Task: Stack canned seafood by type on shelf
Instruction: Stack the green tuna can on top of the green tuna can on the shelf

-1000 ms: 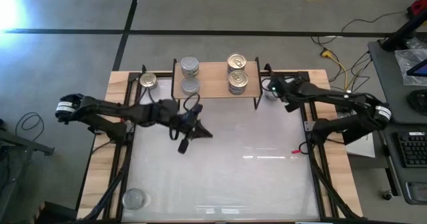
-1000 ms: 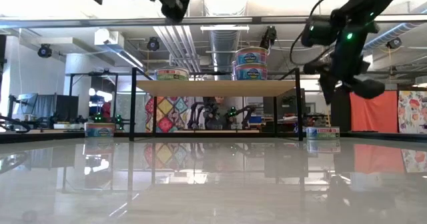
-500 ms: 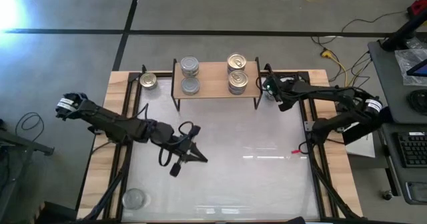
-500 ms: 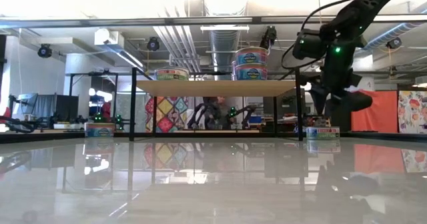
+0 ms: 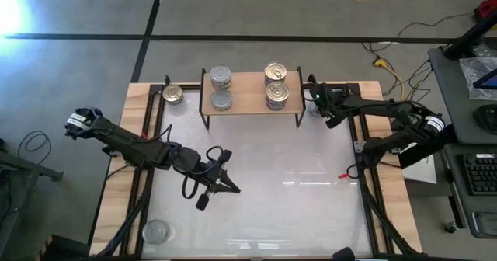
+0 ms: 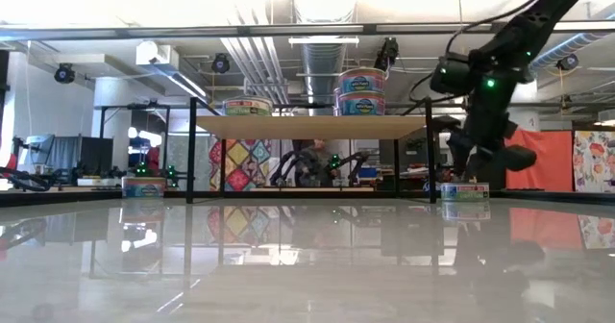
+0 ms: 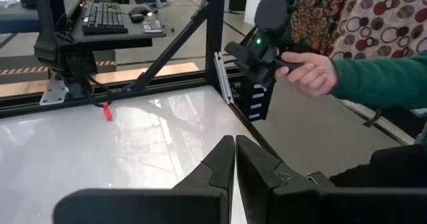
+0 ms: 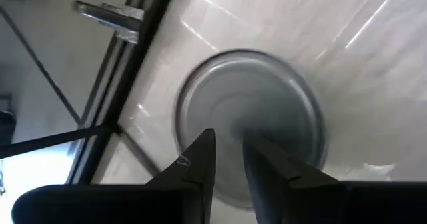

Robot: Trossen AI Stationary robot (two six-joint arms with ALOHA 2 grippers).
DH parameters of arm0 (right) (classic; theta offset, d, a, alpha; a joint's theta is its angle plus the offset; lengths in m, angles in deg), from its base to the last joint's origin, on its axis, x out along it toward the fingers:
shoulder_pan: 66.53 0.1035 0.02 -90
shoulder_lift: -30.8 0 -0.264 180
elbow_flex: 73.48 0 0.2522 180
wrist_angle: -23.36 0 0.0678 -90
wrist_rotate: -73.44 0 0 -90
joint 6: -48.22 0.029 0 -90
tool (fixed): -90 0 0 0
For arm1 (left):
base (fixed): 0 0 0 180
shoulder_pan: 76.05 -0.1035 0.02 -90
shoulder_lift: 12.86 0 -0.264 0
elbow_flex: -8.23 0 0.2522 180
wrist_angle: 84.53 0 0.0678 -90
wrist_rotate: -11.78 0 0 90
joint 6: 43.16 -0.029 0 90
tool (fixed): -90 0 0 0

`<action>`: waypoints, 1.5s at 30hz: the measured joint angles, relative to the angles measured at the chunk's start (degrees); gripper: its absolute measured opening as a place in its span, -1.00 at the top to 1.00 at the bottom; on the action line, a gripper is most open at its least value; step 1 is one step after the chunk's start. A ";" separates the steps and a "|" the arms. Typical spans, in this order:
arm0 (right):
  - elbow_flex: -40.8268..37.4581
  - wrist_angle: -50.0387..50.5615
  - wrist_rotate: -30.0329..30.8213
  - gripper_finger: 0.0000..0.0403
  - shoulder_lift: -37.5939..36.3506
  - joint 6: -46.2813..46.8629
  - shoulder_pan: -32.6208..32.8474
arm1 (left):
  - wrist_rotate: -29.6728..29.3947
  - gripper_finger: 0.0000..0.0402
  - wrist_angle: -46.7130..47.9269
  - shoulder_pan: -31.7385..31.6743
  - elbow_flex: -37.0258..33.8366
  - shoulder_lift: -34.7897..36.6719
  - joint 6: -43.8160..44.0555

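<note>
The light-wood shelf (image 5: 250, 94) stands at the table's far side. Two silver-topped cans (image 5: 221, 88) sit on its left part, and gold-topped cans (image 5: 276, 84) on its right part, stacked two high in the low view (image 6: 361, 90). A gold can (image 5: 172, 94) rests on the table left of the shelf. A silver can (image 5: 156, 231) rests at the near left. Another silver can (image 8: 250, 117) stands by the shelf's right end (image 6: 464, 190). My right gripper (image 8: 229, 136) hovers just above it, fingers a narrow gap apart. My left gripper (image 5: 231, 188) is shut and empty over the table's middle left.
Black frame bars run along the table's left and right edges (image 5: 365, 168). A small red object (image 5: 344, 176) lies near the right edge. In the left wrist view a person's hand (image 7: 308, 71) holds a black handle beyond the table.
My left gripper has drawn back from the shelf's front toward the table's near edge, staying shut. My right gripper has come down toward the silver can by the shelf's right end.
</note>
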 joint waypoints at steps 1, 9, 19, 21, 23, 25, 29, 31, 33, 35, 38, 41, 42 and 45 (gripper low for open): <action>-1.09 -0.96 -0.32 0.68 0.09 0.71 -0.25 | -0.09 1.00 0.00 0.04 0.00 0.00 0.17; -7.53 -1.33 -1.22 0.70 -0.59 3.24 0.74 | -0.25 1.00 0.15 0.19 0.00 -0.02 0.29; -8.36 10.26 2.30 0.75 -3.80 10.89 16.51 | -3.05 1.00 -0.45 0.21 0.00 -0.02 -2.44; -8.32 11.98 2.30 0.76 -4.05 12.97 20.92 | -3.79 1.00 -0.44 0.21 0.00 -0.02 -2.84; -8.29 13.99 2.77 0.78 -4.17 14.42 25.54 | -3.95 1.00 -0.44 0.19 0.00 -0.02 -2.90; -8.29 15.76 4.25 0.78 -4.14 14.95 30.54 | -3.95 1.00 -0.40 0.19 0.00 -0.02 -2.90; -7.90 17.45 6.71 0.78 -3.91 15.41 41.32 | -3.95 1.00 0.47 0.19 0.00 -0.02 -2.95; -6.67 17.54 7.41 0.79 -3.20 14.99 46.77 | -3.95 1.00 1.68 0.13 0.00 -0.02 -3.10; -4.53 17.71 8.57 0.78 -1.71 12.78 51.76 | -4.13 1.00 3.18 0.04 -0.01 -0.02 -3.12; -1.50 17.30 9.91 0.77 0.76 9.30 55.74 | -4.79 1.00 4.68 0.03 -0.02 -0.02 -3.10; 4.09 17.34 10.32 0.76 6.49 3.92 60.62 | -4.86 1.00 4.94 -0.10 -0.02 -0.08 -3.10; 11.16 16.58 10.05 0.76 13.58 -1.40 64.52 | -5.75 1.00 3.88 -0.23 -0.02 -0.58 -3.12; 13.52 16.96 10.26 0.76 15.94 -4.67 65.59 | -6.27 1.00 3.57 -0.24 -0.02 -0.75 -3.12; 20.74 19.08 10.58 0.76 21.81 -17.12 67.17 | -7.37 1.00 3.44 -0.40 -0.02 -1.38 -3.12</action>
